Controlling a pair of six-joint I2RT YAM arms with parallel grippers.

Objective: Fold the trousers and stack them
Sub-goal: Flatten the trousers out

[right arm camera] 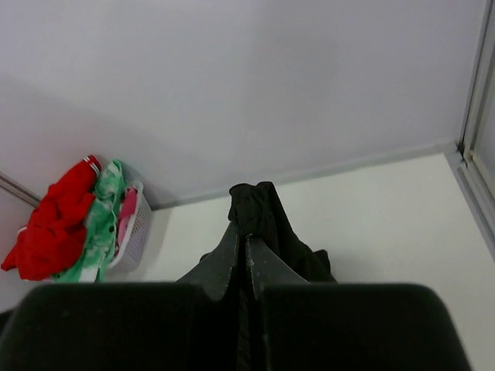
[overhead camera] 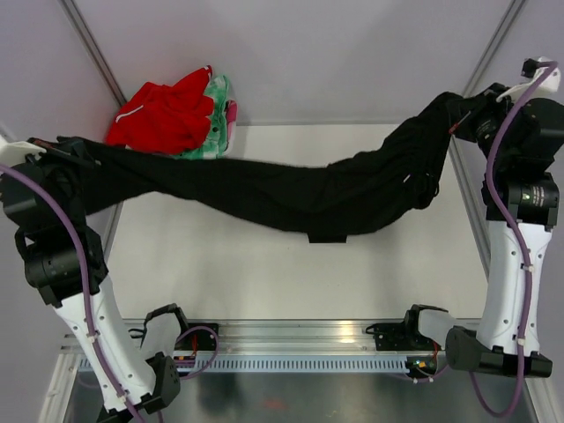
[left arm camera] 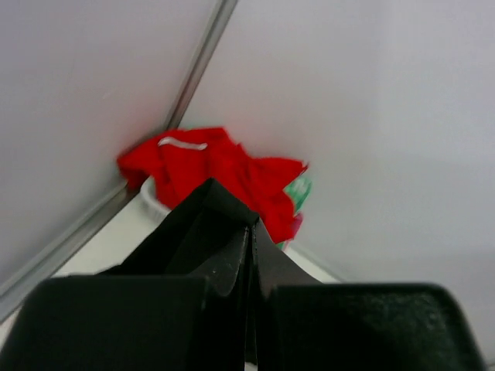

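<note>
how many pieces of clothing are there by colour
black trousers: 1
red garment: 1
green-and-white patterned cloth: 1
pink cloth: 1
total: 4

My right gripper (right arm camera: 246,239) clamps a fold of the trousers (right arm camera: 271,215); a red garment (right arm camera: 48,228) overhangs a basket (right arm camera: 138,230) far left.

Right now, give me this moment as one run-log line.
left gripper: shut on trousers | right gripper: shut on trousers | trousers: stretched between both grippers, middle sagging | fold: not started
</note>
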